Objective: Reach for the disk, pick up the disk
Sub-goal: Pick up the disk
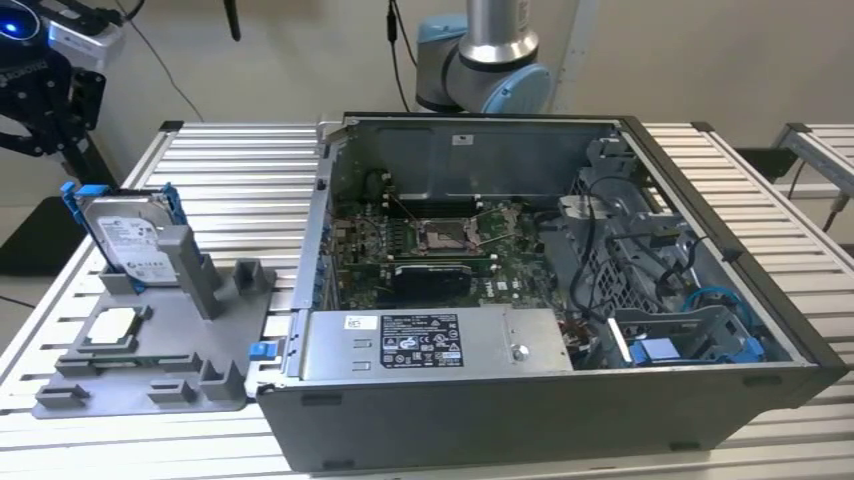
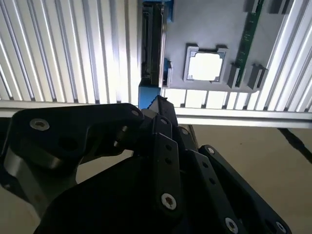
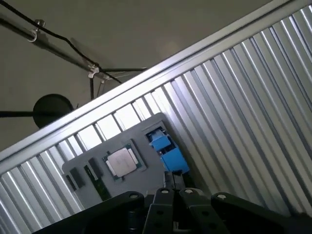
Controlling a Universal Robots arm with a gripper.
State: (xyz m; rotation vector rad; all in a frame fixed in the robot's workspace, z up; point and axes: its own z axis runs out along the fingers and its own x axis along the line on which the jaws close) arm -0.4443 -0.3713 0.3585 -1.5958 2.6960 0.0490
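Note:
The disk [image 1: 134, 238] stands on edge in a slot of a grey holder plate [image 1: 160, 385] at the exterior view's left; it is silver with a white label and a bright blue carrier. My black gripper [image 1: 40, 140] hangs above and beyond it, off the table's far left corner, with nothing in it. In the second wrist view the disk [image 2: 152, 44] shows edge-on ahead of the gripper [image 2: 158, 102], whose fingertips lie together. In the first wrist view the blue carrier [image 3: 168, 151] sits just past the gripper [image 3: 171, 181].
A square silver processor chip [image 1: 110, 328] lies on the holder plate beside the disk. An open computer case [image 1: 534, 300] with a grey labelled box [image 1: 427, 340] takes up the slatted table's middle and right. The arm's base [image 1: 481, 60] stands behind it.

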